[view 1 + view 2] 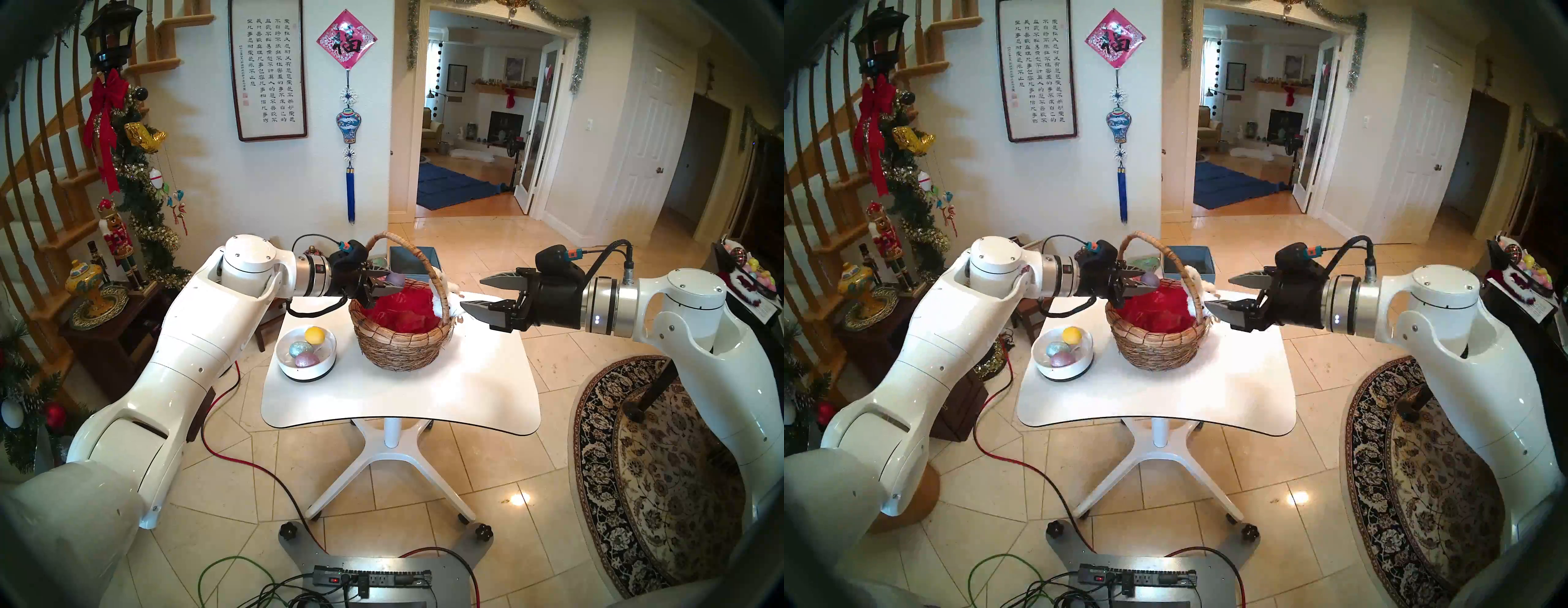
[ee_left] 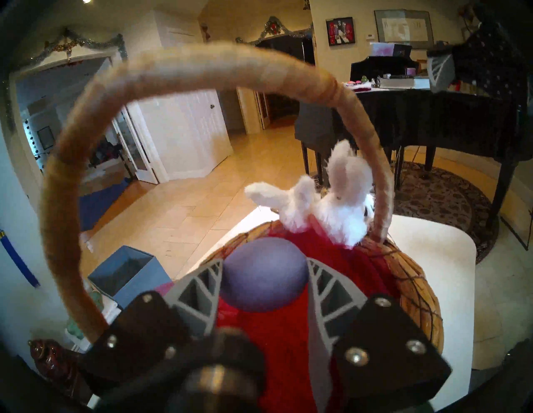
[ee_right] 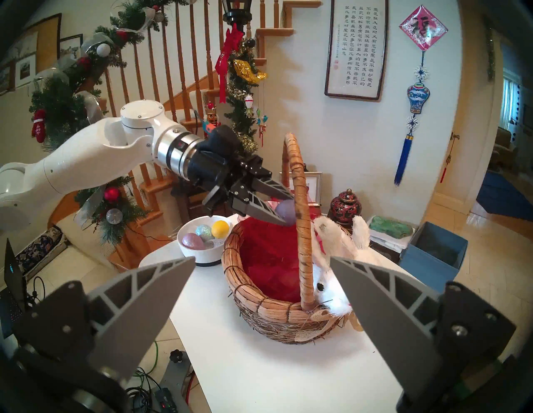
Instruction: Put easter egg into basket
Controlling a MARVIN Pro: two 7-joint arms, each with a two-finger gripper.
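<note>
The purple egg (image 2: 266, 277) is sitting clamped between the left gripper's (image 1: 384, 285) jaws, hanging over the basket's (image 1: 403, 339) red lining at frame centre, under the handle. The basket is standing mid-table (image 1: 403, 403), bowl (image 1: 305, 369) just left of it. At the right of the frame, the right gripper (image 1: 483, 295) is hovering beside the rim, jaws wide apart.

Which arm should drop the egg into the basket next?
Left. Its gripper already holds the purple egg over the basket and its red lining. The right gripper is open and empty, beside the basket.
</note>
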